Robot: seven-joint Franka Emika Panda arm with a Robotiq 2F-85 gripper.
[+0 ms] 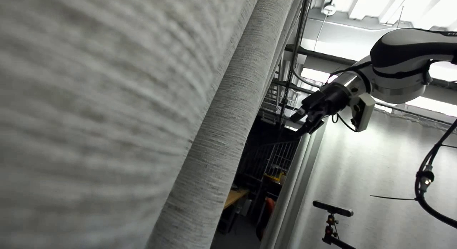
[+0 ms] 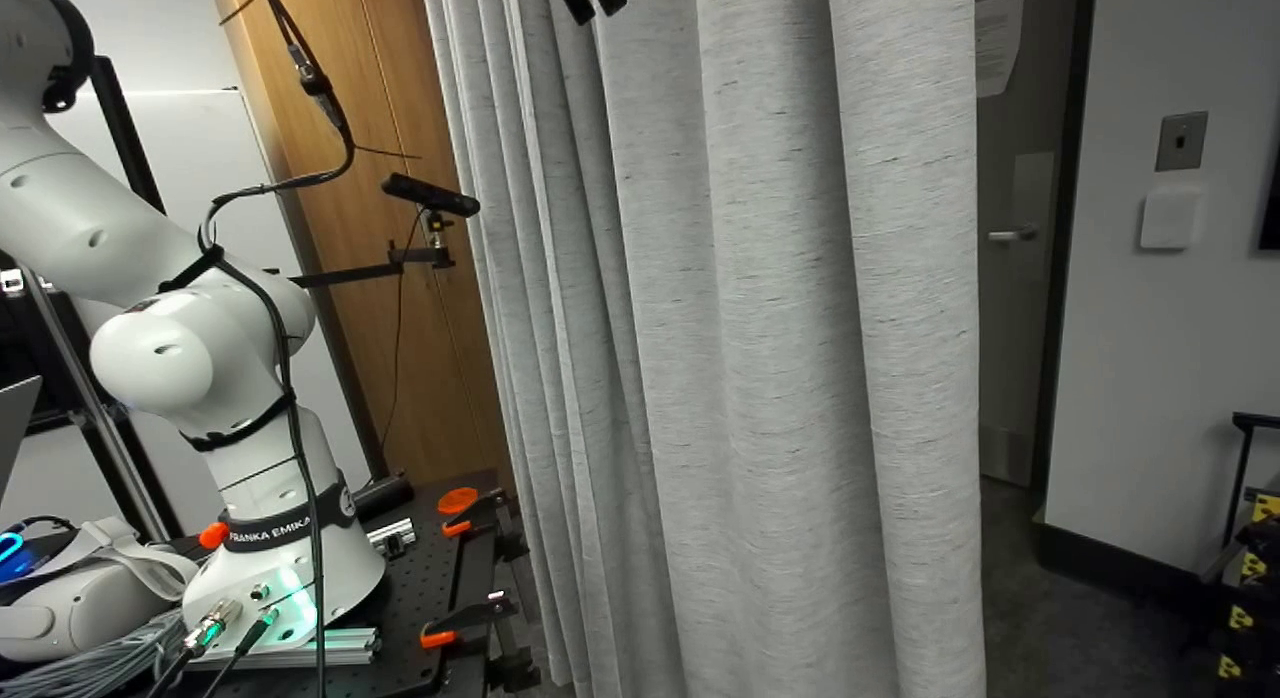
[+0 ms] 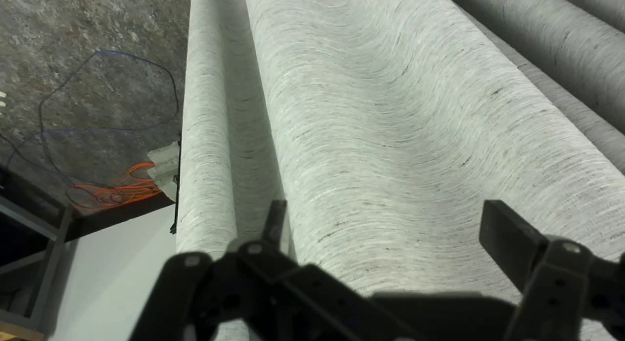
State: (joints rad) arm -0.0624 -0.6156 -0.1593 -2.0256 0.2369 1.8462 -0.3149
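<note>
Gray curtain [image 3: 381, 136] hangs in folds before the widely spread jaws, which the raised arm [image 1: 400, 86] points obliquely downward.

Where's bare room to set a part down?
In an exterior view: a narrow strip of black plate between robot base and orange-tipped clamps; floor between curtain and wall. Crowded: picture-left of the base, with white headset and gray cables. The open hand faces hanging curtain.

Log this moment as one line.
gripper: open, empty; nearest: grey curtain, seen between the jaws; contact: unclear; also in wrist view: orange cable on floor
</note>
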